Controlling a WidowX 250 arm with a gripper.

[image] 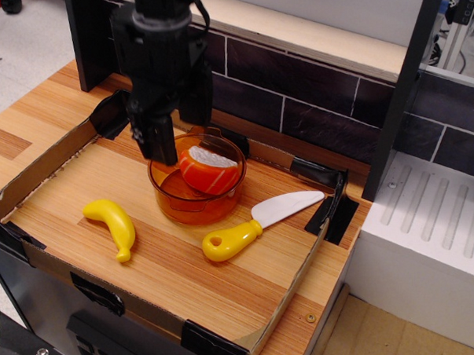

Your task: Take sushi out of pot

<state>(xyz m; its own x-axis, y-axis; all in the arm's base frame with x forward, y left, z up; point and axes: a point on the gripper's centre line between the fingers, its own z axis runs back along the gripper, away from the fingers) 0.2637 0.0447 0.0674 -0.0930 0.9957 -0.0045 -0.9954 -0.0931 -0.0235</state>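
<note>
We see 1 wooden tray [162, 276] with low cardboard walls, spreading below and to the right of the pincer. Behind the pincer runs a dark tiled wall [303, 102]. Far right of the pincer sits a white ridged block [431, 233]. The black robot arm comes down from the top of the frame, and its pincer [158, 143] hangs at the left rim of the pot, tip pointing down. The pincer is wide open. The translucent amber pot [193, 199] sits on the tray just right of and below the pincer tip, its left rim partly hidden by it. A white toy knife [259, 222] with a yellow handle lies right of the pot, well right of the pincer. 1 yellow banana [113, 223] lies below the pincer, slightly left. The sushi [210, 170] rests inside the pot, tilted, white rice side up, just right of the pincer tip.
</note>
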